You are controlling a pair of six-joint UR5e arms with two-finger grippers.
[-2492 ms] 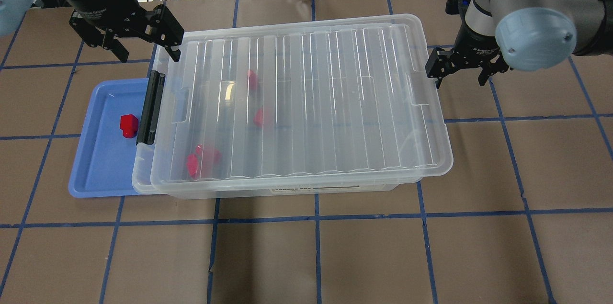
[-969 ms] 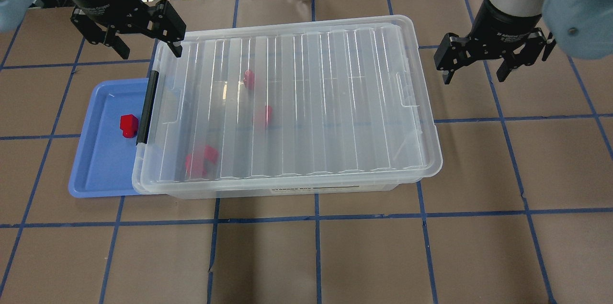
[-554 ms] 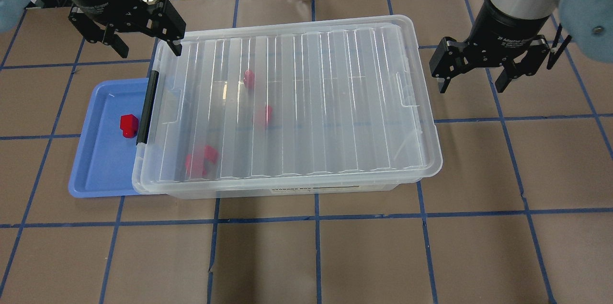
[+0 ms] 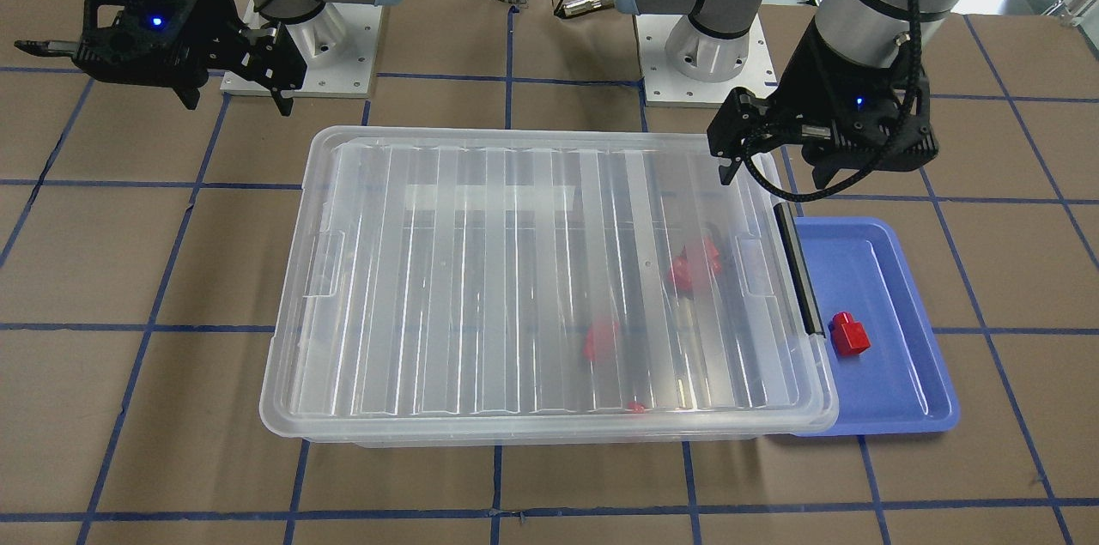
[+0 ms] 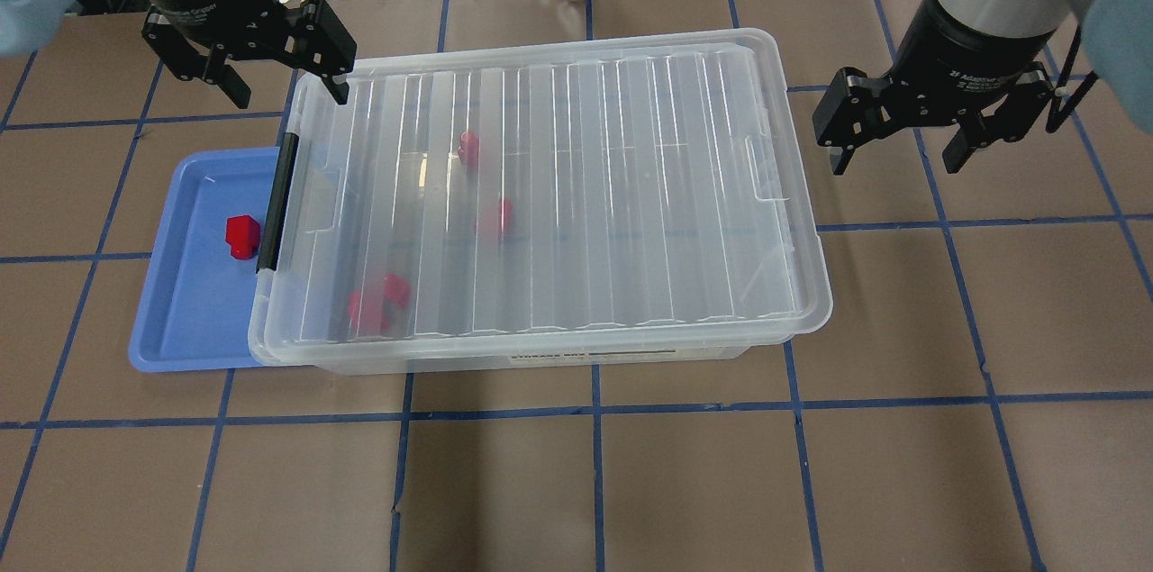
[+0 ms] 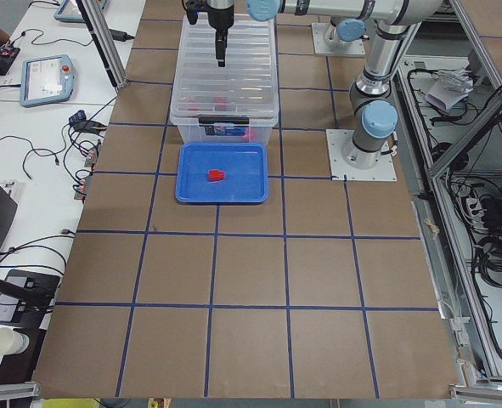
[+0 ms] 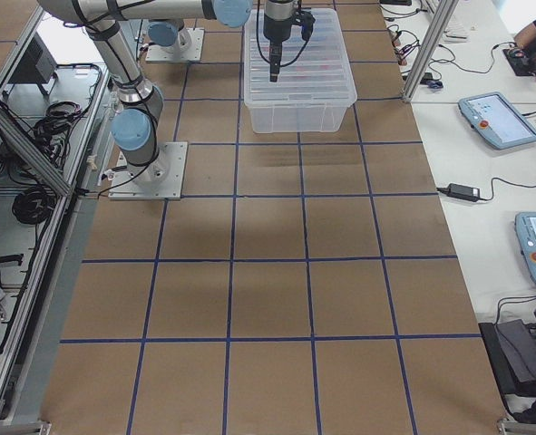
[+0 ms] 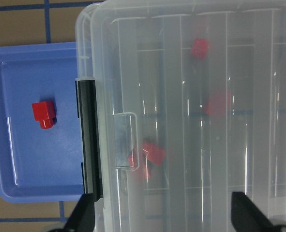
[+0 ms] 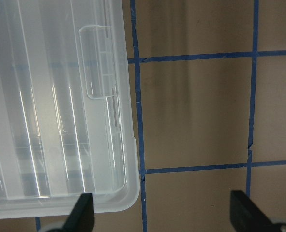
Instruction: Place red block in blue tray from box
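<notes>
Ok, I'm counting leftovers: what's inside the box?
Through its closed lid, the box shows two single red pieces and a red cluster near the latch. Ribbing blurs them; the exact count is hidden.

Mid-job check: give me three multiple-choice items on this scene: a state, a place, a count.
1. The box lid is: A on; B off; C tilted open.
2. The red block lies: A inside the box; B in the blue tray; C on the lid.
3. Blocks in the tray: A one; B two; C three.
Answers: 1 A, it sits flat on the rim. 2 B, it rests on the tray floor beside the latch. 3 A, only that one shows there.
</notes>
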